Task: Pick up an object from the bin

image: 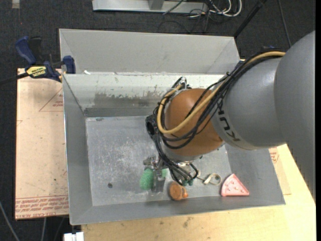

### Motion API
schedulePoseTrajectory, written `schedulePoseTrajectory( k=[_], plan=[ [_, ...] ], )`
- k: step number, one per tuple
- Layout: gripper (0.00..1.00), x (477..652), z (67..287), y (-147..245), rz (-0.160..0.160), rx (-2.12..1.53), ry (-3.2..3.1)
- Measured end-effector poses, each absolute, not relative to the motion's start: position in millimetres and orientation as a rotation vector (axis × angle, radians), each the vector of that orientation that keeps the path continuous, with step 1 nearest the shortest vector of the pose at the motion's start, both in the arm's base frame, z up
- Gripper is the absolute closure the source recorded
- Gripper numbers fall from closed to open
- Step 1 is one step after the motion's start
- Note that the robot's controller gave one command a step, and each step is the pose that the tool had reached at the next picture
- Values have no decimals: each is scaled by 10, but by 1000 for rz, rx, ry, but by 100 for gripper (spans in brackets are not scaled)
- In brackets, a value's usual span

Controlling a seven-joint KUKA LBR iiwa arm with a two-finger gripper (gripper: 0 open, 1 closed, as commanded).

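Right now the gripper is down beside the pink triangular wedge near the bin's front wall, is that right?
No. The camera view shows the gripper down beside the small green thing near the bin's front wall; the pink triangular wedge lies apart, further to the view's right.

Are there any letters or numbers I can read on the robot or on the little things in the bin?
"KU" on the grey arm, lying sideways; the letters after it are hidden.
Pink triangle: just dots, no letters.
Green thing and orange lump: no writing to be seen.
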State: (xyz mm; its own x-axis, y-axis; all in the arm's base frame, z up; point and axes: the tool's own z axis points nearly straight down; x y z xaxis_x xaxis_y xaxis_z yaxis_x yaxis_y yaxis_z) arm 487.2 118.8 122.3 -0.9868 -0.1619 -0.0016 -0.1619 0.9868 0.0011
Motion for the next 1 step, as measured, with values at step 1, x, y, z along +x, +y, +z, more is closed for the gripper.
schedulePoseTrajectory(
  k=[1],
  plan=[
    [100,4868,1345,1188,2,-255,3130]
  ],
)
